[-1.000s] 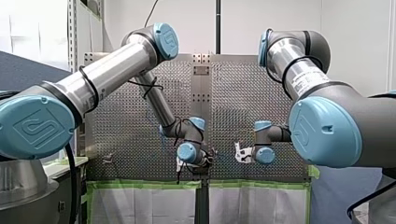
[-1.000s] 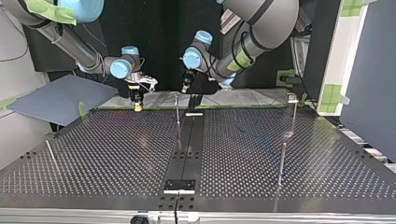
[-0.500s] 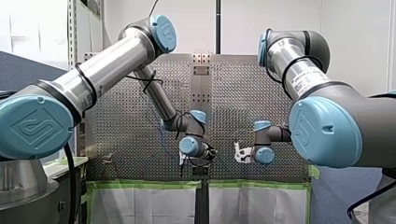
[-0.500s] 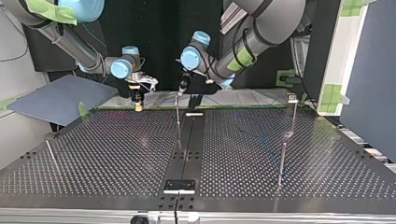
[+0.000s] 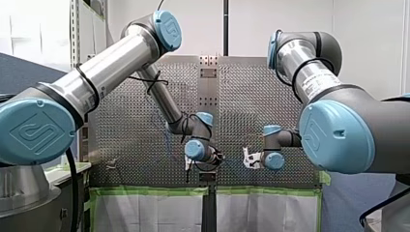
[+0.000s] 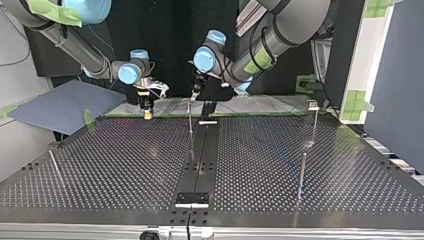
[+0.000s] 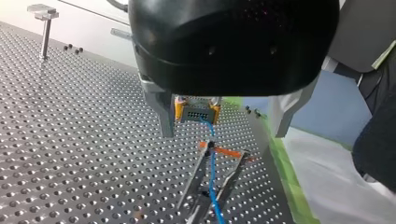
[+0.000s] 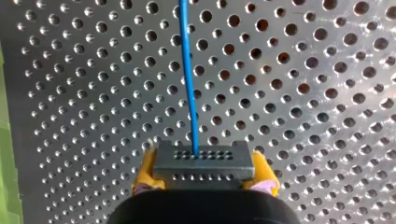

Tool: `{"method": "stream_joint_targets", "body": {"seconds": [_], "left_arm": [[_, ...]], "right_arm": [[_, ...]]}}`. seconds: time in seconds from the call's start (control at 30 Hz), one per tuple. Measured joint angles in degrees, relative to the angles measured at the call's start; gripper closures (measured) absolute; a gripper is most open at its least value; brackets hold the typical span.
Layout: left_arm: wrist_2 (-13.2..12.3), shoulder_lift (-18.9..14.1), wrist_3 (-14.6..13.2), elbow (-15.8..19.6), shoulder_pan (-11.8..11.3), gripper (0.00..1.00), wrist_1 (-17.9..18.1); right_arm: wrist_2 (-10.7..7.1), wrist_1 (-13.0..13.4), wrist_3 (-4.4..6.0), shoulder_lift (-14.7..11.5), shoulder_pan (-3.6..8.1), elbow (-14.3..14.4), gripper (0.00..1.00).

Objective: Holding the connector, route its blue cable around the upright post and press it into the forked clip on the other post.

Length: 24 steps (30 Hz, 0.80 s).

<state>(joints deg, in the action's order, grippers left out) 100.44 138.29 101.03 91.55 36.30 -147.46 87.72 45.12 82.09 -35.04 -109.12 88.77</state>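
Observation:
In the right wrist view my right gripper is shut on a grey connector, which sits between its yellow pads. The blue cable runs straight ahead from it over the perforated table. In the left wrist view my left gripper is open, its metal fingers wide apart. It hangs above a forked clip, and the cable passes between the prongs. The connector shows beyond the clip. In the top view my left gripper hovers over the middle post and my right gripper stands to its left.
A post with a flat head stands at the top view's right. A plain post is nearer the camera and a thin one leans at the left. A dark strip runs down the table's middle. A grey sheet lies beyond the left edge.
My left arm has raised its gripper a little. My right arm has not moved.

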Motion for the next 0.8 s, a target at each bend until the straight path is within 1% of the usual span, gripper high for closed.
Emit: {"method": "stream_joint_targets", "body": {"seconds": [0.13,0.47,0.8], "left_arm": [[0.1,0.0,0.1,0.3,0.0,0.02,0.2],[-0.2,0.0,1.4,0.4,0.0,0.02,0.5],[-0.3,0.0,1.9,0.4,0.0,0.02,0.5]], "right_arm": [[0.0,-0.1,0.01,0.0,-0.02,0.0,0.64],[-0.07,0.1,-0.1,0.0,-0.11,0.0,0.64],[-0.09,-0.2,-0.12,0.0,-0.18,0.0,0.64]]}}
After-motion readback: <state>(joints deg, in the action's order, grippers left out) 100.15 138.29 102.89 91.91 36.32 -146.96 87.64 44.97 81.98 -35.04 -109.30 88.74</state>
